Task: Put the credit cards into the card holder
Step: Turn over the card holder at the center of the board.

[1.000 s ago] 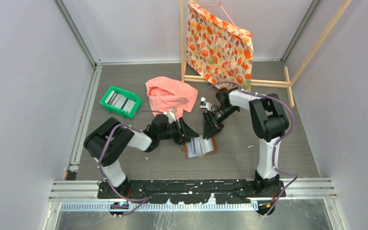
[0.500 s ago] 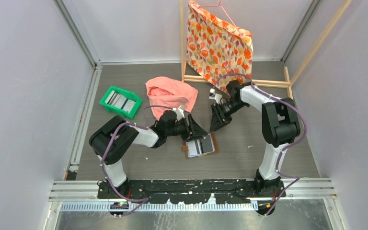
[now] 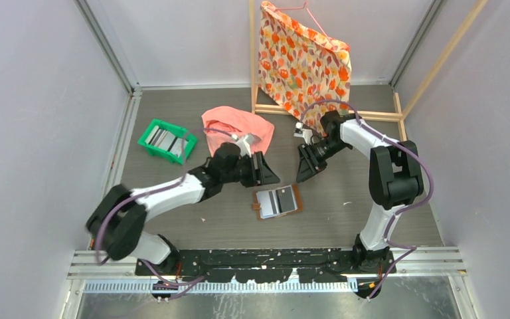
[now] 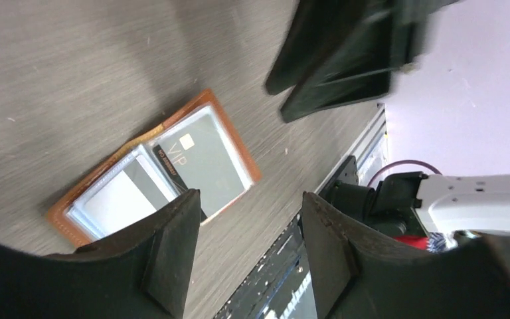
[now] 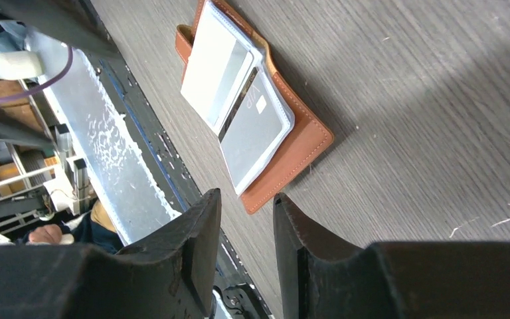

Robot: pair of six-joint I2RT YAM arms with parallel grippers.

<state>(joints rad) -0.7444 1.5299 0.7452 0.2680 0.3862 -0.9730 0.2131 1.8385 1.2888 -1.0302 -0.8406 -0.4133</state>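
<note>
Card holder (image 3: 277, 202) lies open beneath both grippers, two credit cards (image 3: 283, 197) pocketed; left gripper (image 4: 249, 226) half-open and empty, right gripper (image 5: 247, 212) narrowly parted and empty; apparently between cards, next fetch needs the green tray (image 3: 147, 130), well left of the left gripper across bare tabletop, skirting the pink cloth (image 3: 237, 129).

A green tray (image 3: 144, 141) sits near the worktop's left edge. A pink cloth (image 3: 236, 127) lies beside it. A floral cloth (image 3: 302, 63) hangs from a wooden frame (image 3: 372, 115) at the far edge.

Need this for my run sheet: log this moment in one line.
card holder open flat, cards in its pockets | left claw open, empty, clear of holder | right claw open, empty | more cards in green tray
</note>
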